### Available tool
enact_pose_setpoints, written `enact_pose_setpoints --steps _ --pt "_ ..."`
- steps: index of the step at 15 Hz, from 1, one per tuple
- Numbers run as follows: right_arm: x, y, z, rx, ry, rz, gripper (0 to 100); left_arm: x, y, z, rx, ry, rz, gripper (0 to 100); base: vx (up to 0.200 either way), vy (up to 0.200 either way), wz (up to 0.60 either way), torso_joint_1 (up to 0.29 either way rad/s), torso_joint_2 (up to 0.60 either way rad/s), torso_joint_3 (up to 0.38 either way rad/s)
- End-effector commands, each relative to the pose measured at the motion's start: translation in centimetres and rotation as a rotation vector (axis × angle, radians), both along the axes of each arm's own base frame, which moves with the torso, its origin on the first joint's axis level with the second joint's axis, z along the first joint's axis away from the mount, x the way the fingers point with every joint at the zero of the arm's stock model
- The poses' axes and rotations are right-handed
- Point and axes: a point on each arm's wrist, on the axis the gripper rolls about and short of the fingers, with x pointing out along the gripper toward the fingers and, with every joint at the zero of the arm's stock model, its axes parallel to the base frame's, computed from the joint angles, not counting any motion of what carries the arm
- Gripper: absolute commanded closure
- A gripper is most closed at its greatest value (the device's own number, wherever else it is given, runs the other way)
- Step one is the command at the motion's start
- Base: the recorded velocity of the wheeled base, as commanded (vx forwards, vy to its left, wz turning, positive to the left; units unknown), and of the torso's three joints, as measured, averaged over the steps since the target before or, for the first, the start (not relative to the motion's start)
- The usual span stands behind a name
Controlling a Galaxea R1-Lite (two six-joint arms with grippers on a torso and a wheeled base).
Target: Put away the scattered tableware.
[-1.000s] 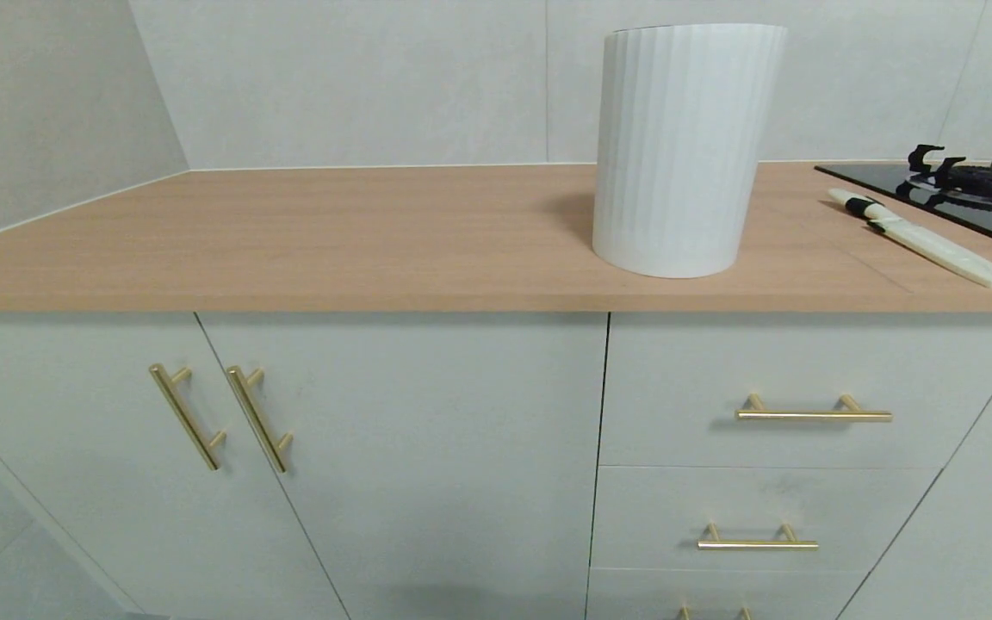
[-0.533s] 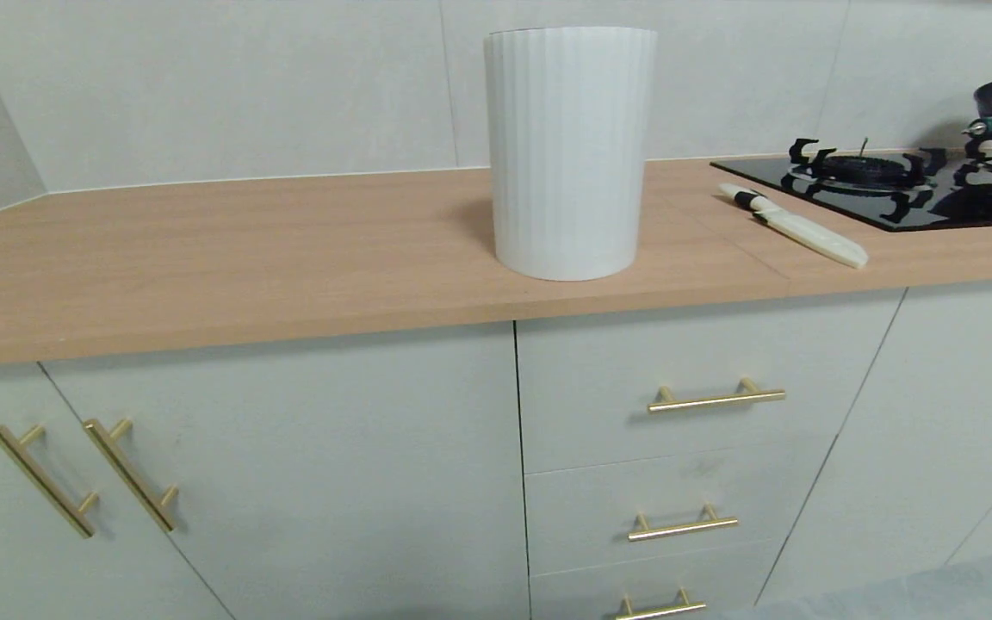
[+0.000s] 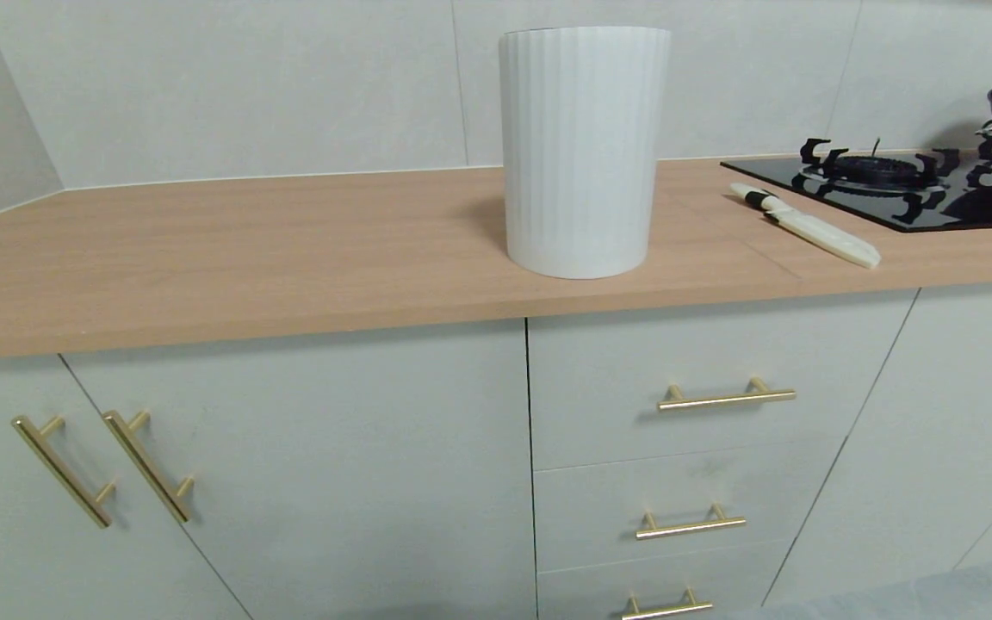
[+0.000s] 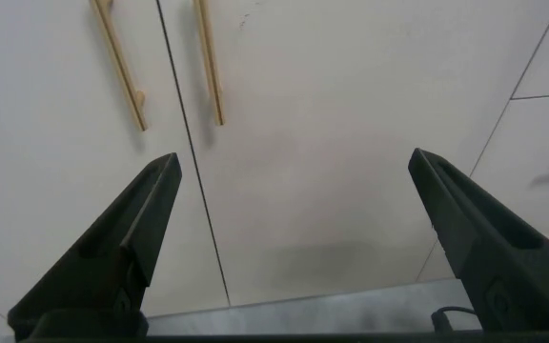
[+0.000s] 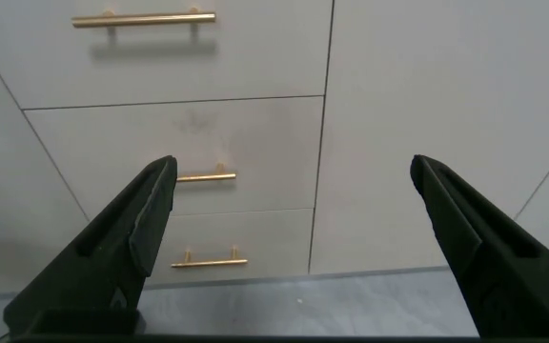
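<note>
A: Where is the tableware?

B: 1 knife (image 3: 806, 226) lies flat on the countertop (image 3: 246, 250), just beside the gas hob (image 3: 892, 185) and to the right of the white ribbed container (image 3: 580, 155), apart from it.

A: And the claws?

B: Both hang low and well below the knife. The left gripper (image 4: 292, 164) faces the 2 cupboard handles (image 4: 208, 62) and the right gripper (image 5: 294, 167) faces the drawer handles (image 5: 144, 18). Each has its jaws spread wide and holds nothing.

A: So which step is this?

B: I judge it to be the approach. The right arm is on the knife's side, so it should rise above the counter edge. It should then come down over the handle end, across the knife's length, and keep clear of the hob grate.
</note>
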Motion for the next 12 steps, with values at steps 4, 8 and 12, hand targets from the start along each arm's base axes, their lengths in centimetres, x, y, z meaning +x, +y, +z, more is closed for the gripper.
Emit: enact_pose_setpoints --steps 4,8,12 --pt "0.01 0.00 0.00 0.000 0.001 0.000 0 0.00 0.00 -0.01 0.000 0.000 0.000 0 0.000 -0.150 0.00 0.002 0.00 0.003" --pt "0.01 0.00 0.00 0.000 0.001 -0.001 0 0.00 0.00 -0.01 -0.001 0.000 0.000 0 0.000 -0.200 0.00 0.006 0.00 0.004" --pt "0.01 0.00 0.00 0.000 0.001 -0.001 0 0.00 0.00 -0.01 -0.001 0.000 0.000 0 0.000 0.000 0.00 0.000 0.00 0.000"
